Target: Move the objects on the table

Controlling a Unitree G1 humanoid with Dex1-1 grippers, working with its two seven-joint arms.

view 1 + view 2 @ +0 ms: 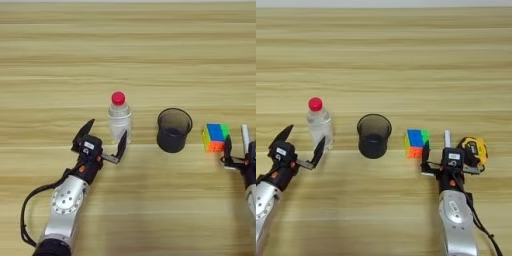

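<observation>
Our left gripper hangs released, fingers spread, with the bottle standing just ahead of its inner finger. Our right gripper is also spread wide, straddling the white marker pen; the puzzle cube sits just left of it, the dark cup farther left, all on the table.

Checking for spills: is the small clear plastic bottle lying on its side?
No, the small clear plastic bottle stands upright, red cap on top.
</observation>
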